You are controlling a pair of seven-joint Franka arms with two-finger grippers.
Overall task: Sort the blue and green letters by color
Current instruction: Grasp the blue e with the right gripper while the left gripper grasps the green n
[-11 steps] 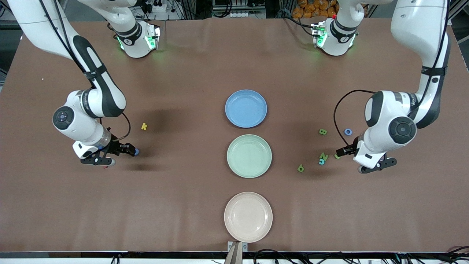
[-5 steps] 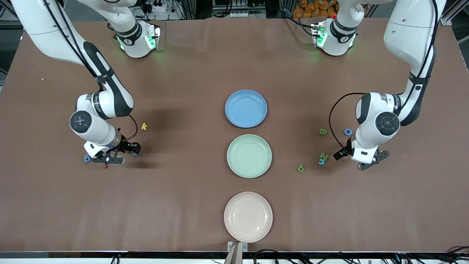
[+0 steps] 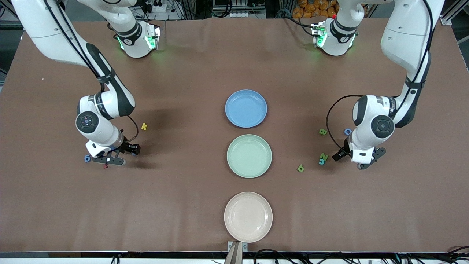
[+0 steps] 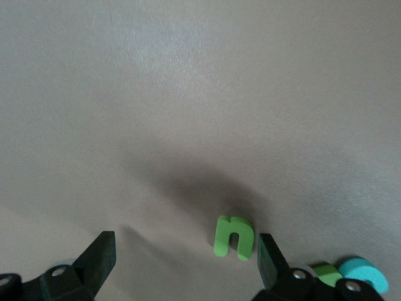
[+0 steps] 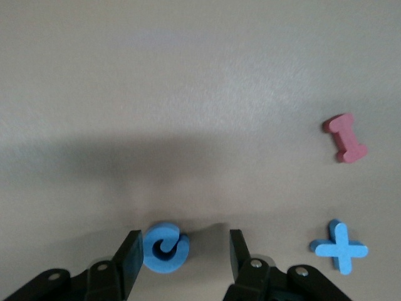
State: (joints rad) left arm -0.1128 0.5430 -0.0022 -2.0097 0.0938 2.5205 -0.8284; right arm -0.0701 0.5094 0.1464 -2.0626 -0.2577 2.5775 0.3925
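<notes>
A small blue curled foam letter (image 5: 165, 246) is lying on the brown table (image 3: 183, 205), low in the right wrist view, framed between the right gripper's (image 5: 181, 258) spread fingers, touched by one finger and not pinched. A blue plus (image 5: 339, 247) and a red piece (image 5: 344, 137) are lying nearby. A green foam "n" (image 4: 234, 236) is sitting between the left gripper's (image 4: 186, 256) wide-spread fingers, low in the left wrist view, not gripped.

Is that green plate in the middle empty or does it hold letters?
Empty. The green plate shows only bare surface; the green letters lie on the table beside it.
</notes>
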